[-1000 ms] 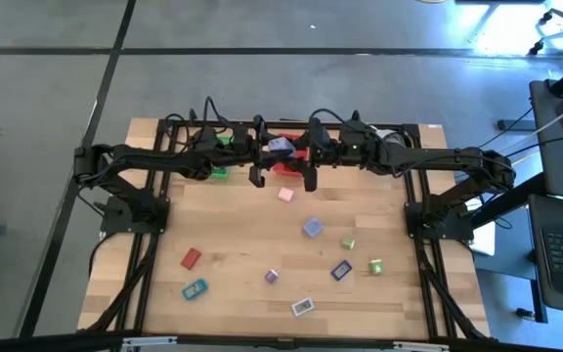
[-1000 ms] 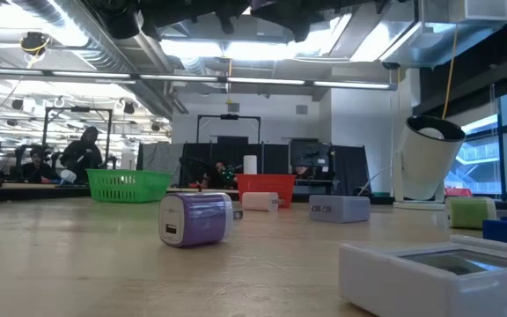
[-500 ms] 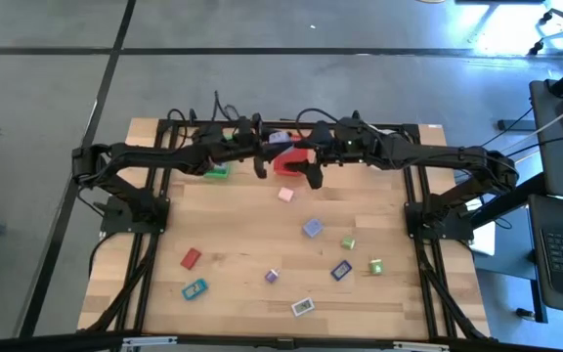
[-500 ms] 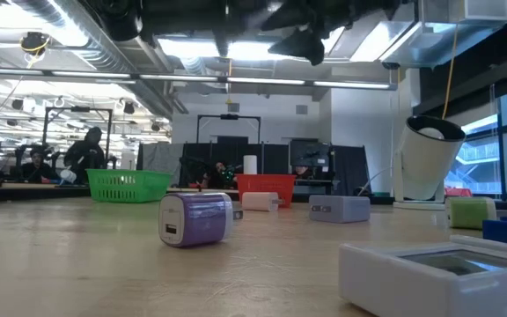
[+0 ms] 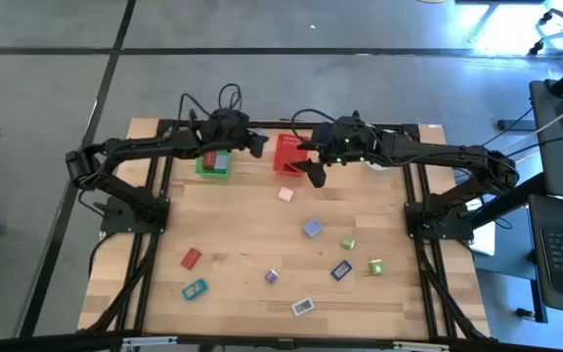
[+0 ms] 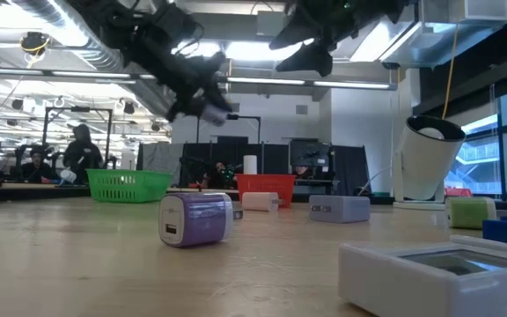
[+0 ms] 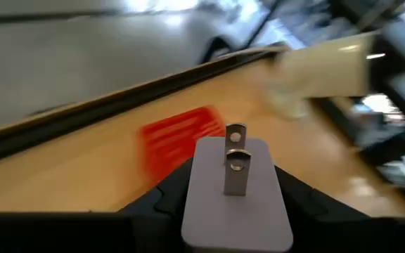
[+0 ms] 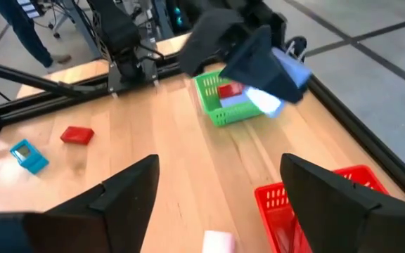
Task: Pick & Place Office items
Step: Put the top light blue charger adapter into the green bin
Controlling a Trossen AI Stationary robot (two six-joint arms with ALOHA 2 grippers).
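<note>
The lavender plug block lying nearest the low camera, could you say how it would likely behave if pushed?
The lavender plug block looks stiff and boxy, so it should probably slide rather than roll. Its rounded corners and smooth shell may make it slippery. It lies on a broad side, so tipping seems unlikely.

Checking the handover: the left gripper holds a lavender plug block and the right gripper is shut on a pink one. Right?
Not quite. The right gripper is open and empty, as the right wrist view shows. The left gripper does hold the lavender plug block.
</note>
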